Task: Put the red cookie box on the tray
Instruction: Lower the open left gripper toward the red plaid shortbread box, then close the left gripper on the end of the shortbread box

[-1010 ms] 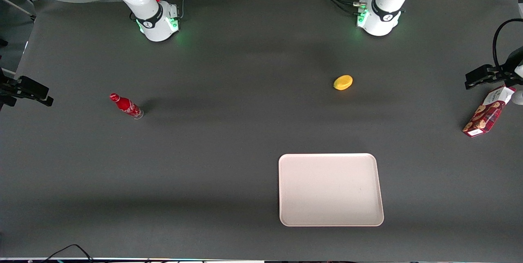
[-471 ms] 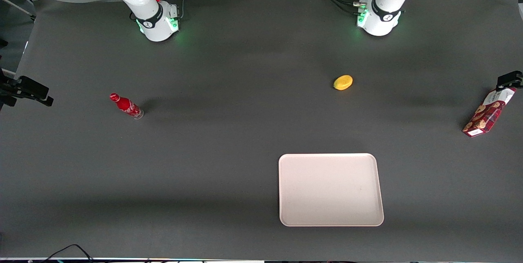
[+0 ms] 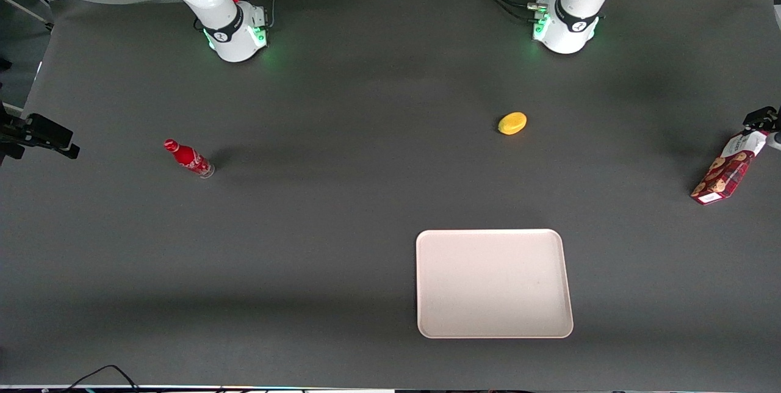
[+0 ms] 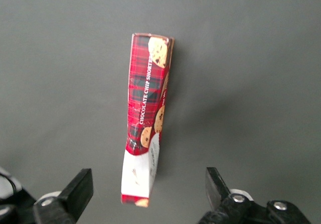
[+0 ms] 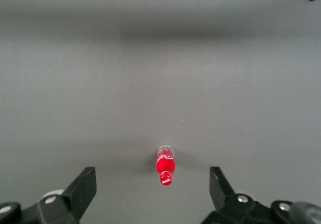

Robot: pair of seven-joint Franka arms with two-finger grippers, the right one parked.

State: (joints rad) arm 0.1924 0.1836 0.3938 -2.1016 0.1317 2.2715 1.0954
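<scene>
The red cookie box (image 3: 729, 167) is a long dark-red plaid box with cookie pictures and a white end patch. It appears to lie flat near the working arm's end of the table. In the left wrist view the box (image 4: 146, 108) has its white end between my open fingers. My left gripper (image 4: 148, 186) is open, empty and above the box, not touching it. In the front view only a dark part of the gripper (image 3: 763, 119) shows at the frame's edge, just above the box's top. The pale pinkish-white tray (image 3: 549, 246) lies flat, nearer the front camera than the box.
A yellow lemon-like object (image 3: 512, 123) lies between the tray and the working arm's base. A small red bottle (image 3: 188, 158) stands toward the parked arm's end and also shows in the right wrist view (image 5: 165, 170). Dark grey cloth covers the table.
My left gripper has moved toward the working arm's end of the table and now sits over the box's top, mostly out of the front view. The box has not moved.
</scene>
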